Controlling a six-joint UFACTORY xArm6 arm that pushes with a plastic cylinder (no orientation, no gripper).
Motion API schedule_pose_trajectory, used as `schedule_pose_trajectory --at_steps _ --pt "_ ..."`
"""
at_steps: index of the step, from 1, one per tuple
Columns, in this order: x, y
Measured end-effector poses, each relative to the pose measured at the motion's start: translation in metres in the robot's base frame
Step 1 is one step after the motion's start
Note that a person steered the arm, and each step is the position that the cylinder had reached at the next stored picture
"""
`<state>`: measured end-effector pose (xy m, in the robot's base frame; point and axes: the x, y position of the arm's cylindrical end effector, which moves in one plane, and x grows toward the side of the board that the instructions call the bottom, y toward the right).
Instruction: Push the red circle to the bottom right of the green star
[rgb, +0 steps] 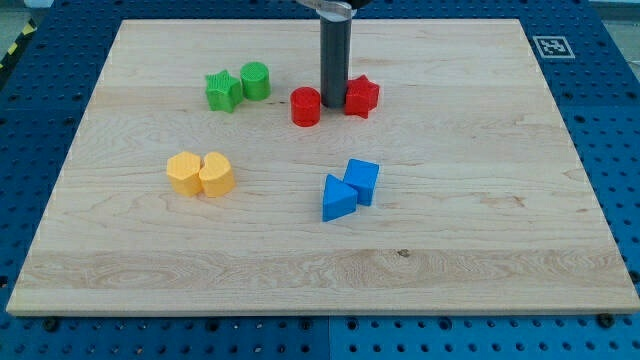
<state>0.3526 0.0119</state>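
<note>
The tip (333, 104) is seen set down between the red circle (305, 106) and the red star (361, 97), close beside both; contact cannot be confirmed. No pincer is fitted (only a straight dark rod), so no released or clenched state can be recorded.

The red circle is located toward the view's top of the surface (480, 200), to the right of the green star (222, 90) and slightly lower, apart from it. A green circle (255, 80) is found just beside the green star, on its right.

At the view's left, two yellow blocks (200, 174) are noted touching each other (shapes not made out with certainty). Near the centre, a blue triangle (337, 198) is recorded against a blue cube (362, 180).
</note>
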Motion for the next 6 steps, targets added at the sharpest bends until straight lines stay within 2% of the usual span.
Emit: schedule_pose_trajectory --at_steps 1,2,3,6 --pt "-0.017 -0.003" --pt "-0.010 -0.004" --pt "0.022 -0.014" --pt "0.030 -0.083"
